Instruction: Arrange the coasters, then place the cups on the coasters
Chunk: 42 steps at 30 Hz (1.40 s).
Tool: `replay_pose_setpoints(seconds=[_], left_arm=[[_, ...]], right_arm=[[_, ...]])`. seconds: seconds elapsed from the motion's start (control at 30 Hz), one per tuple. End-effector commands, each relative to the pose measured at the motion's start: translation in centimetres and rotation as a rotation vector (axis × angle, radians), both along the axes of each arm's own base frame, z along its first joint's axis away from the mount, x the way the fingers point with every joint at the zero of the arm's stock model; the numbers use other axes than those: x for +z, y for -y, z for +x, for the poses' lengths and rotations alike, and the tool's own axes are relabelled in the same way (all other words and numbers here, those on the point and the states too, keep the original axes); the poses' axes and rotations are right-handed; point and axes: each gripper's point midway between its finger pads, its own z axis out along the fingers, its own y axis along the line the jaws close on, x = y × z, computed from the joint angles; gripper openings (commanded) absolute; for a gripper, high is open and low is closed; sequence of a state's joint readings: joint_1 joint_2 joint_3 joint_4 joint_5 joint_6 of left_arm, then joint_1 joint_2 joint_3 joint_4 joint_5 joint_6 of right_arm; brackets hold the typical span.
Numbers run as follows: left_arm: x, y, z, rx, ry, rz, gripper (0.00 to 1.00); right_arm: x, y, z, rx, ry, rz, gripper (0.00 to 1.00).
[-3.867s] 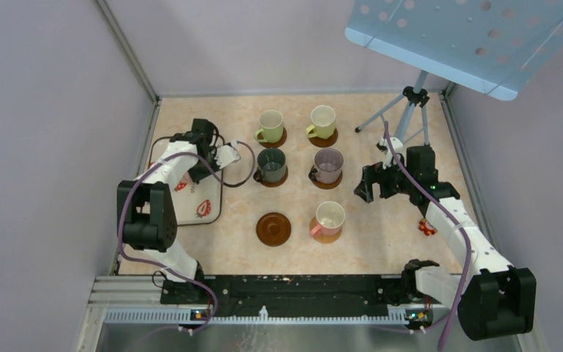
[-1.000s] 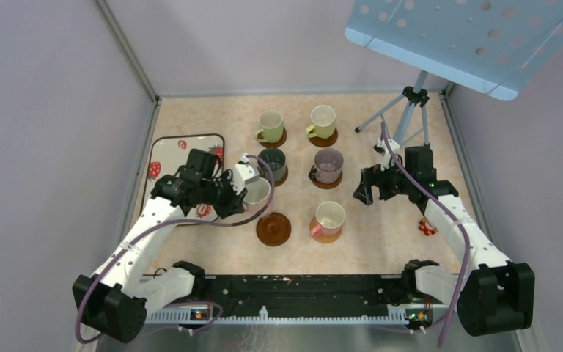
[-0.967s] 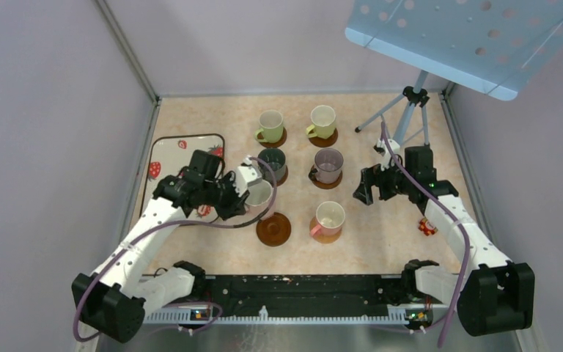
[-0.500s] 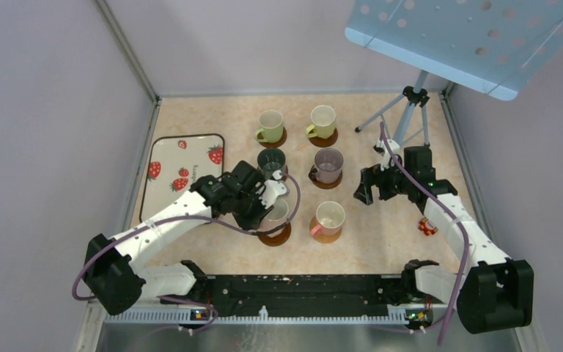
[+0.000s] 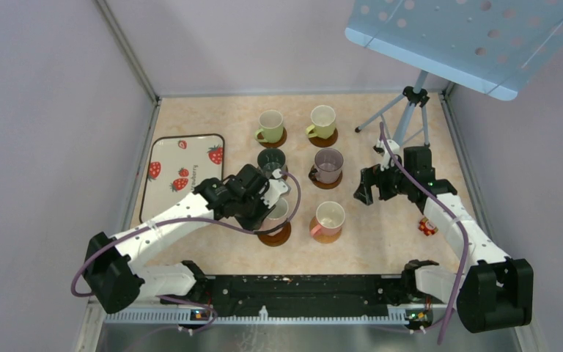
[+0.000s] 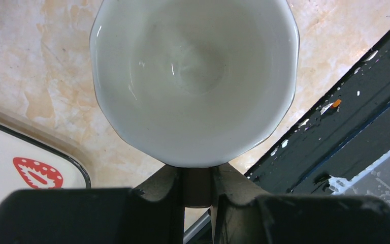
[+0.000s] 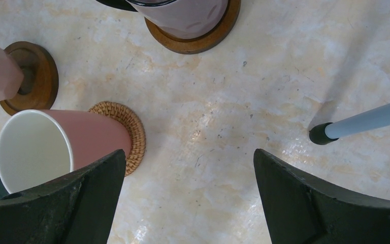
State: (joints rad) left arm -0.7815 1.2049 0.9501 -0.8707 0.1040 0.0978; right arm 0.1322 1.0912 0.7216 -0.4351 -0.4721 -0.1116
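My left gripper (image 5: 267,202) is shut on the handle of a pink cup (image 5: 278,211), which hangs over the bare dark brown coaster (image 5: 274,235) at the front left. In the left wrist view the cup's pale inside (image 6: 193,76) fills the frame, and its handle is pinched between the fingers (image 6: 162,188). I cannot tell whether the cup touches the coaster. Two light green cups (image 5: 270,125) (image 5: 322,119), a dark green-grey one (image 5: 270,159), a mauve one (image 5: 328,163) and a second pink one (image 5: 330,217) each stand on a coaster. My right gripper (image 5: 367,186) hovers open right of them, holding nothing.
The strawberry-print tray (image 5: 163,176) lies at the left. A tripod (image 5: 407,110) carrying a blue perforated board (image 5: 469,40) stands at the back right, and one of its legs (image 7: 365,119) is close to my right gripper. A small red object (image 5: 428,228) lies by the right arm.
My left arm has carried the pink cup from beside the tray to above the front-left coaster. The right arm has stayed in place.
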Motion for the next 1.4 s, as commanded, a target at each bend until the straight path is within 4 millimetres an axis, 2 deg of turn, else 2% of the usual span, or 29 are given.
replay_pose_setpoints(seconds=[0.0, 0.47, 0.73, 0.97, 1.07, 1.37], left_arm=[[2.8, 2.6, 1.8, 0.016, 0.112, -0.138, 0.00], [1.3, 2.8, 2.0, 0.016, 0.094, -0.118, 0.03], [1.0, 3.0, 1.8, -0.014, 0.077, -0.112, 0.18], [0.8, 2.9, 1.8, -0.052, 0.065, -0.082, 0.36], [1.0, 2.7, 1.8, -0.055, 0.067, -0.068, 0.39], [2.0, 2.6, 1.7, -0.097, 0.069, -0.056, 0.56]], right_arm=[[1.9, 0.0, 1.7, -0.009, 0.065, 0.009, 0.95], [1.8, 0.2, 1.6, -0.013, 0.062, -0.001, 0.95], [1.7, 0.2, 1.7, -0.014, 0.061, -0.004, 0.95], [1.8, 0.2, 1.7, -0.014, 0.062, -0.004, 0.95], [1.7, 0.2, 1.8, -0.014, 0.061, -0.004, 0.95], [1.8, 0.2, 1.9, -0.014, 0.061, -0.004, 0.95]])
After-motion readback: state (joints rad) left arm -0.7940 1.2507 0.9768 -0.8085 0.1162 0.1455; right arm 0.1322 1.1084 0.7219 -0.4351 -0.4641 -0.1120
